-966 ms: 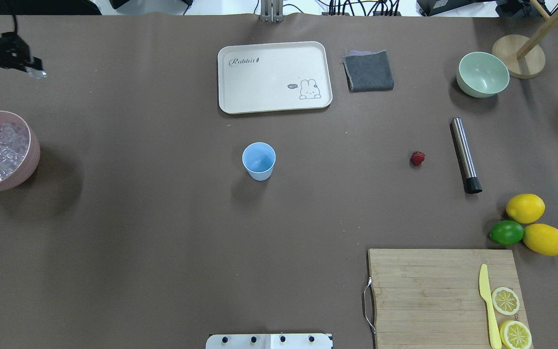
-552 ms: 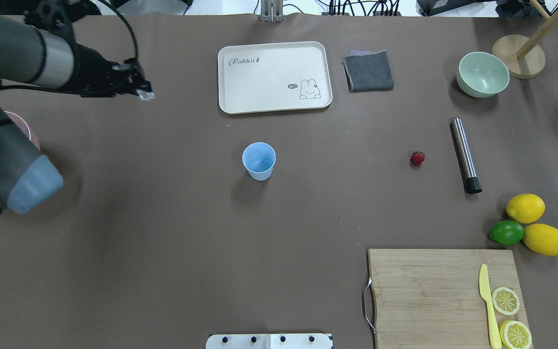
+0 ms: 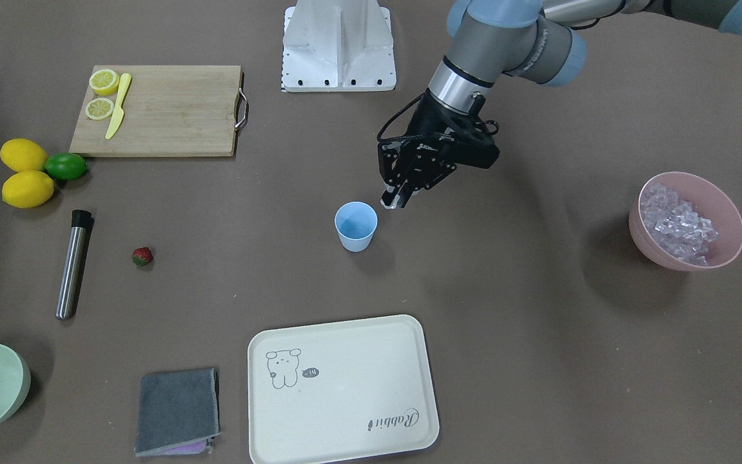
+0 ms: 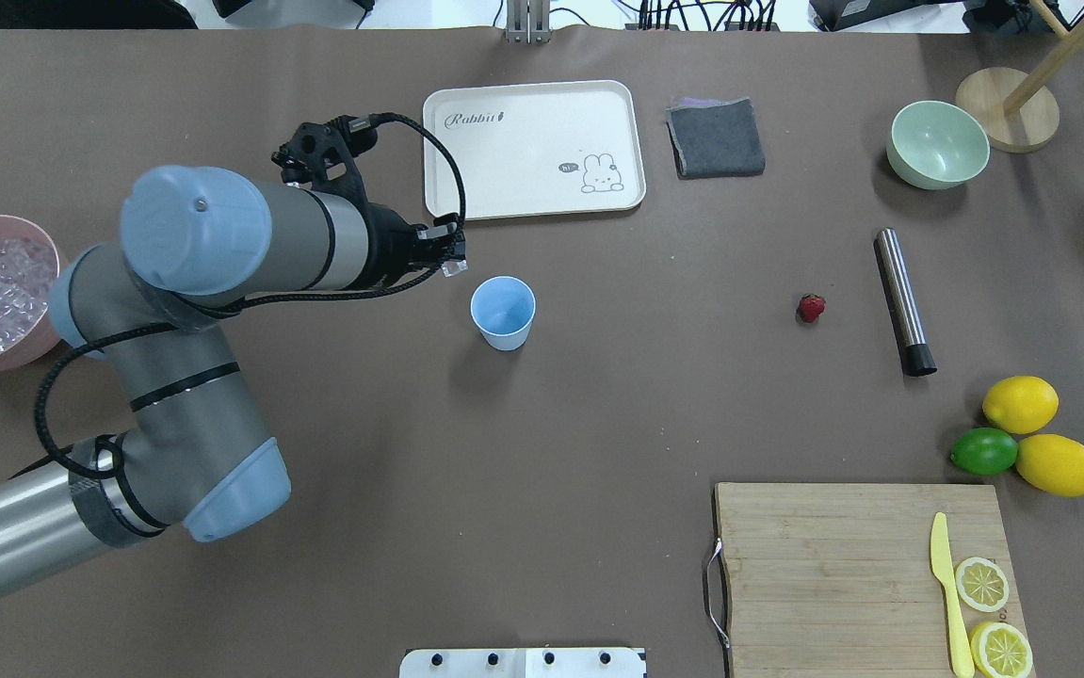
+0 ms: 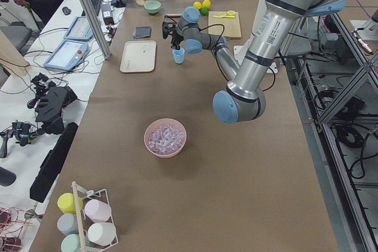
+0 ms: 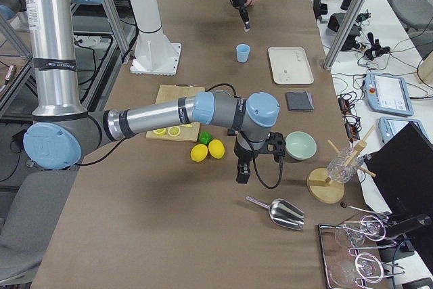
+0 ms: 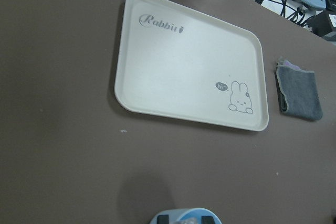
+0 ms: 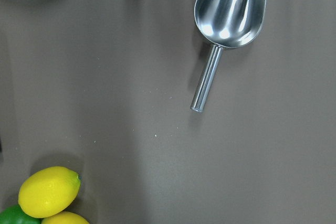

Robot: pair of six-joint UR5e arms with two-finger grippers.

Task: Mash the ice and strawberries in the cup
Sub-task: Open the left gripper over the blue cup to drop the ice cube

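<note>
Left pincer [image 4: 448, 260] clamped on an ice cube [image 4: 453, 267], poised above the counter [image 4: 598, 424] just beside the cup [image 4: 503, 313], strawberry [image 4: 812, 307] lying on the counter well apart, right pincer [image 6: 242, 174] open

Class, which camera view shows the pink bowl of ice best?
Exterior front-facing: the pink bowl shows whole, ice distinct. Overhead crops it; exterior left shows it whole but blurrier; exterior right barely shows it; wrist views miss it.
</note>
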